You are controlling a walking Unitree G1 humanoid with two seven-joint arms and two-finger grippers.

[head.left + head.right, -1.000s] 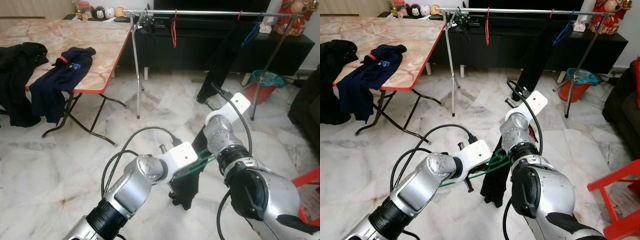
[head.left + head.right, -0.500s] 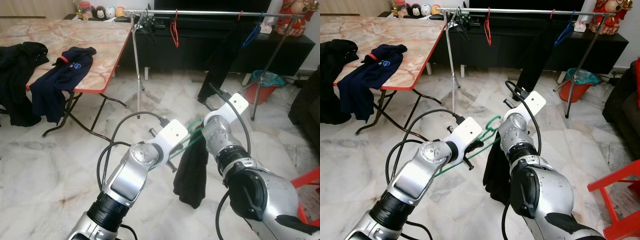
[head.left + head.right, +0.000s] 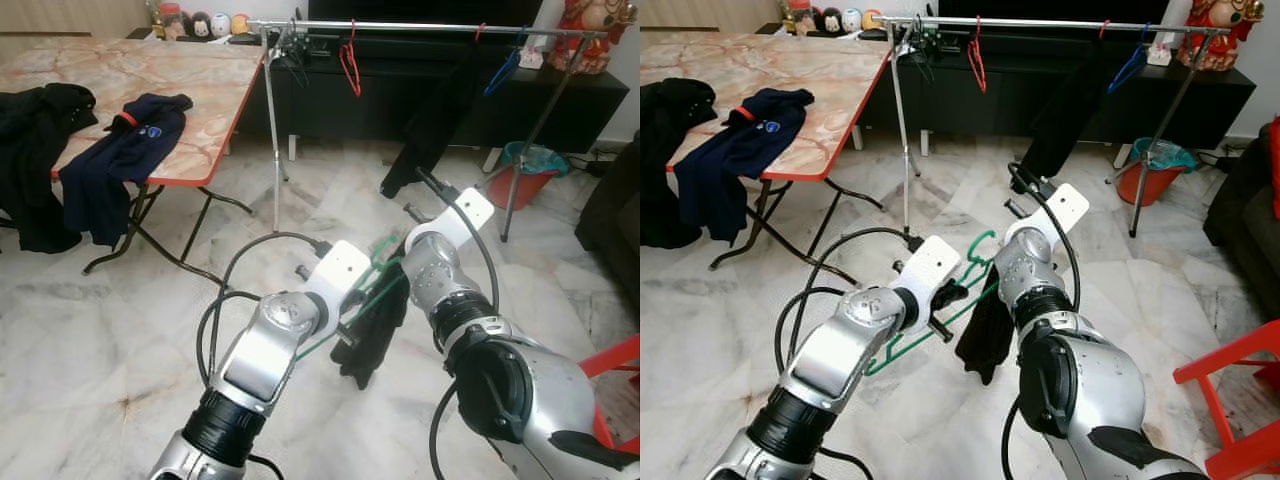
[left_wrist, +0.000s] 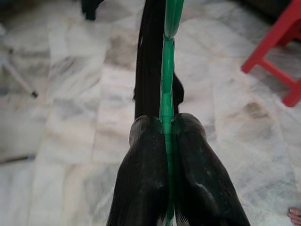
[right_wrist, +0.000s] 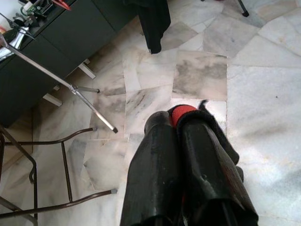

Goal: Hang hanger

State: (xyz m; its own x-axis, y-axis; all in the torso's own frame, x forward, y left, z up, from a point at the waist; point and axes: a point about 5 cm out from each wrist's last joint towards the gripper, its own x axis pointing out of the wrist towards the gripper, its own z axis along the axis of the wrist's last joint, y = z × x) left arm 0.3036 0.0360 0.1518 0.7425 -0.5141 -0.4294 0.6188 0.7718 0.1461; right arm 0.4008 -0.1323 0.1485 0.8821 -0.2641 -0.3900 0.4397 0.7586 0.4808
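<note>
My left gripper point(image 4: 165, 121) is shut on the bar of a green hanger point(image 3: 981, 246), which it holds at chest height over the marble floor. A black garment point(image 3: 374, 322) droops from the hanger in a bunch between my two wrists. My right gripper point(image 5: 177, 116) is shut on that black cloth, and a red patch shows between its fingertips. Beyond stands the clothes rack, its silver rail point(image 3: 420, 24) well above and behind the hanger. On the rail hang a red hanger point(image 3: 347, 56), a blue hanger point(image 3: 500, 70) and a long black garment point(image 3: 438, 110).
A folding marble-top table point(image 3: 205, 95) on the left carries a navy shirt point(image 3: 125, 150) and black clothing point(image 3: 35, 150). An orange bucket point(image 3: 525, 172) sits by the rack's right leg. A red chair point(image 3: 620, 368) is at the right edge and a dark TV cabinet point(image 3: 400, 95) behind.
Both arms have kept the green hanger and black garment at about the same height. The garment now hangs shorter and bunched. The black garment on the rack has swung left.
</note>
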